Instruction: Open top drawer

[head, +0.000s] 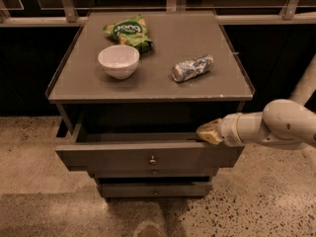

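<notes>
The top drawer [113, 157] is the widest grey drawer, pulled out from the cabinet, with a small round metal knob [152, 159] at its centre. Its dark inside shows behind the front panel. My gripper [207, 132] reaches in from the right on a white arm [276, 127]. Its yellowish tip rests at the upper right edge of the drawer's front panel.
The grey cabinet top [207, 90] holds a white bowl [118, 60], a green snack bag [128, 31] and a crushed can [192, 68]. The middle drawer [153, 172] and the bottom drawer [154, 189] sit below. A railing runs behind. Speckled floor lies around.
</notes>
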`<action>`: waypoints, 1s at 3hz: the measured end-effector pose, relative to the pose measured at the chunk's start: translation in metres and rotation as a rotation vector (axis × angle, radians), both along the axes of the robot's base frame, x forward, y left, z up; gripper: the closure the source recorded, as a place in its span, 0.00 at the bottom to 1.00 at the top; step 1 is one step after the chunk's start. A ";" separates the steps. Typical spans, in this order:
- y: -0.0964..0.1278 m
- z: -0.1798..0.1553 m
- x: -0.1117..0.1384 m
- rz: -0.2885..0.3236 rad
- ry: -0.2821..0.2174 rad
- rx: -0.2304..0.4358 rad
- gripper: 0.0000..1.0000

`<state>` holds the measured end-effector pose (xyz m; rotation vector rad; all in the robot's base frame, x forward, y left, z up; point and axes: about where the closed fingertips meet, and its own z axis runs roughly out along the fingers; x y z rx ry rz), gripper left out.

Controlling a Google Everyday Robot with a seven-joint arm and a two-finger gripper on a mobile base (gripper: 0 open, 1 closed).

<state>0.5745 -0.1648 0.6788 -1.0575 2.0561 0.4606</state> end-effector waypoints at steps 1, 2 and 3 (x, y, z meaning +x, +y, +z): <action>0.000 0.000 0.000 0.000 0.000 0.000 1.00; 0.001 -0.004 -0.002 0.003 0.014 -0.002 1.00; 0.002 -0.015 -0.012 0.005 0.050 0.014 1.00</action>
